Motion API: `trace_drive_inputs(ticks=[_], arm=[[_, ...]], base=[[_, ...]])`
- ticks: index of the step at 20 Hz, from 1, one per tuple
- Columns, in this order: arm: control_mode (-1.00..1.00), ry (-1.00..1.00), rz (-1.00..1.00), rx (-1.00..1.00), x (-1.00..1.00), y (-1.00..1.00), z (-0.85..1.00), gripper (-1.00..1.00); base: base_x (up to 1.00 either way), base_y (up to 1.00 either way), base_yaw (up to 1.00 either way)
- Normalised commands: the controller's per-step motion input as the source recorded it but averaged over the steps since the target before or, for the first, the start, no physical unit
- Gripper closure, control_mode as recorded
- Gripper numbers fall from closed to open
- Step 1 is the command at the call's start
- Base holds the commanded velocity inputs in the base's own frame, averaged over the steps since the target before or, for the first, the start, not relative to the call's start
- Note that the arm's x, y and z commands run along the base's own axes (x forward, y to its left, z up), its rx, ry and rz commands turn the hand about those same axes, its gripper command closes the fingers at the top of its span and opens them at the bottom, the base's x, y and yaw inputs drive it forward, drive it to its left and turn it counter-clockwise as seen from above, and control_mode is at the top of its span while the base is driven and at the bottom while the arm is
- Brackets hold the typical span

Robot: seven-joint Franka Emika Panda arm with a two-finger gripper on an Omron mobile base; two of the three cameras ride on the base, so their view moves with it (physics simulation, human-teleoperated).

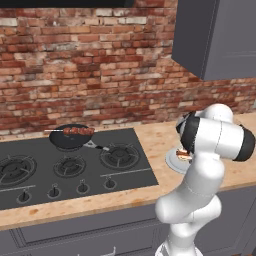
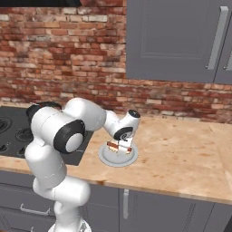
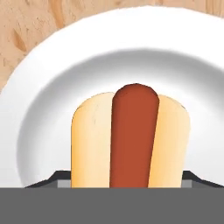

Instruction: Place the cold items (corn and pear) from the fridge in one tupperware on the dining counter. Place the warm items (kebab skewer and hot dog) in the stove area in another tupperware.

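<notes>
Hot dog [image 3: 131,140] lies in the dish of a white plate [image 3: 52,74], lengthways between the jaws; dark fingertips [image 3: 59,178] show just outside each side of the bun. Jaws stand apart around the bun; cannot tell if the pads touch it yet. Plate rim curves up all round, a ring of bare white past the bun's far end and to both sides. Plate sits on the wood counter [image 2: 181,154], close to the front edge, with open counter beyond on the side away from the stove. Cooktop [image 1: 70,170] edge lies near the plate on the other side. Well apart from the jaws, across the burners, kebab [image 1: 78,131] rests over a dark pan [image 1: 70,140] by the brick wall [image 1: 75,60]. Grey wall cabinet [image 2: 176,41] hangs above the work spot. Gripper [image 2: 118,146] points straight down onto the plate, wrist low over it, forearm reaching forward from a bent elbow; arm hides part of the plate in the left view.
</notes>
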Motion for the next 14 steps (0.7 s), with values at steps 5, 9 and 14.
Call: trace_drive_inputs(ticks=[5, 9, 14], arm=[[-1.00, -0.72, 0.00, -0.02, -0.66, 0.13, 0.46, 1.00], [-1.00, -0.72, 0.03, -0.10, -0.44, 0.16, 0.87, 1.00], [-1.00, -0.36, 0.07, -0.24, -0.31, 0.23, 1.00, 1.00]], base=[[0.00, 0.00, 0.00], [0.00, 0.00, 0.00], [0.00, 0.00, 0.00]])
